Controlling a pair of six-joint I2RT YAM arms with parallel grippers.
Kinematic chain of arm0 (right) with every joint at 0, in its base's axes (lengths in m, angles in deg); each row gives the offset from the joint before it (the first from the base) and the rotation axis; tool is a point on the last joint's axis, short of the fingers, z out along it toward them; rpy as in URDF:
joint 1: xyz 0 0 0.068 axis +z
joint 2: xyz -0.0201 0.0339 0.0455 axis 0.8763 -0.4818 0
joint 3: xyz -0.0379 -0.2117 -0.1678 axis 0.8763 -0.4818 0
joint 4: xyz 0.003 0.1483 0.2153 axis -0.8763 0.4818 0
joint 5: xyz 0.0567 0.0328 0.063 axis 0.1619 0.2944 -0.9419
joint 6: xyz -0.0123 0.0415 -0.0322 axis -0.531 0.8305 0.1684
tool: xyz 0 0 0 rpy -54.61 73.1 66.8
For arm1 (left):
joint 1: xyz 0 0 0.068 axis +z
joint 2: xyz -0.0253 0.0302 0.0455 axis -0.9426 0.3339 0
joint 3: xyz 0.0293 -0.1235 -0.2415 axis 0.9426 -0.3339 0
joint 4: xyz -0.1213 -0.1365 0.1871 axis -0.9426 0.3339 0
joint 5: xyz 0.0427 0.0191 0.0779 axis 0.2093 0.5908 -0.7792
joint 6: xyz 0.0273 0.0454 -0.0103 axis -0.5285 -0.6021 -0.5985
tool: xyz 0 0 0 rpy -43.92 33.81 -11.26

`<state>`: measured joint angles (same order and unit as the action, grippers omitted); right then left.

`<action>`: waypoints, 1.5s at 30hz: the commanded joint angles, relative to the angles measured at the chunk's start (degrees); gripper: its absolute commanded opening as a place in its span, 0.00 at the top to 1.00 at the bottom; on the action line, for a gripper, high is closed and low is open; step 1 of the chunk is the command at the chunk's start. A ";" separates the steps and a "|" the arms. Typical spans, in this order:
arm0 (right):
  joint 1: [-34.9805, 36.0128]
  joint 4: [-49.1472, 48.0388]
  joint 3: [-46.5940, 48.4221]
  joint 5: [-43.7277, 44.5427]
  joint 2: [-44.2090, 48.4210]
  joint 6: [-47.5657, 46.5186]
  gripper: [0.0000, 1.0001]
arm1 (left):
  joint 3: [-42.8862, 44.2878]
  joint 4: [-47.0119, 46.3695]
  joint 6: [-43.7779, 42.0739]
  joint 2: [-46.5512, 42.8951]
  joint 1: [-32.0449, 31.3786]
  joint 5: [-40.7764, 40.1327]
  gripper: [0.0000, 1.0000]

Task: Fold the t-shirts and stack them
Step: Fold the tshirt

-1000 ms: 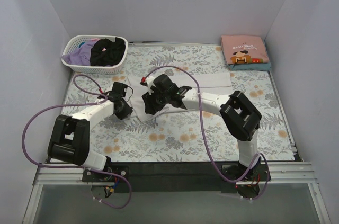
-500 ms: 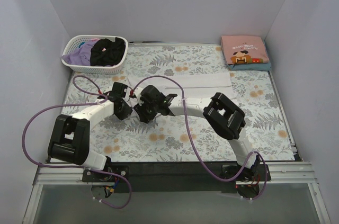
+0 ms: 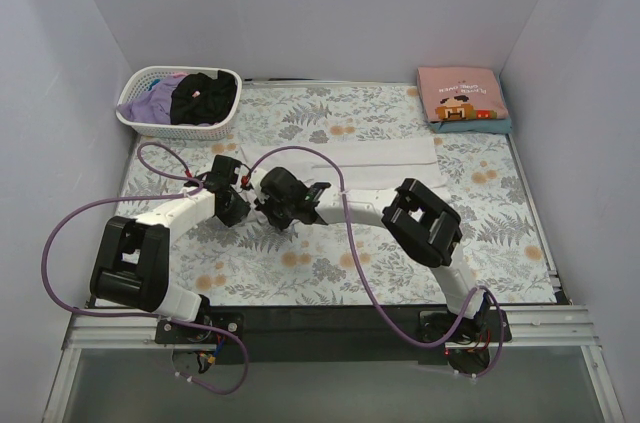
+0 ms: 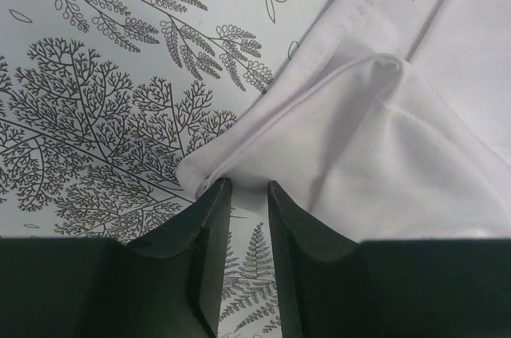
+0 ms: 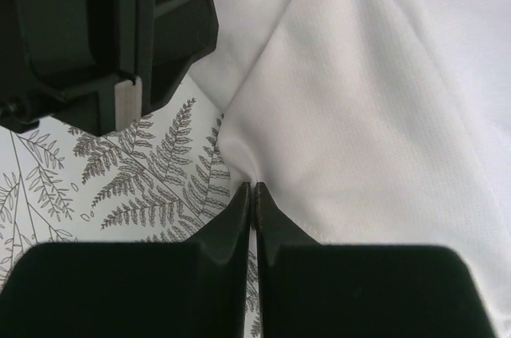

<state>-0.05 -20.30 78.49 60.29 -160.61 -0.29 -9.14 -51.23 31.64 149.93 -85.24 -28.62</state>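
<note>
right arm: swings left over the tabletop, elbow drawn toward the middle | right gripper: goes from half-open to pinched together on the white t-shirt at its near-left edge | position: now just beside the left gripper
</note>
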 commanded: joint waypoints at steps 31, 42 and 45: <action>-8.23 2.39 32.24 11.76 -14.29 -16.06 0.70 | -1.80 3.50 -1.00 1.33 0.15 -0.44 0.75; -12.19 2.65 29.21 9.24 -8.16 -14.92 0.51 | -2.07 3.59 -0.91 0.46 0.24 -0.44 0.75; -12.63 3.09 22.78 0.73 -1.66 -12.21 0.48 | -1.89 3.24 -1.00 0.72 0.24 -0.01 0.75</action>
<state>-12.27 -16.56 105.19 68.45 -170.19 -14.93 -9.19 -51.31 31.40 149.97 -85.24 -28.40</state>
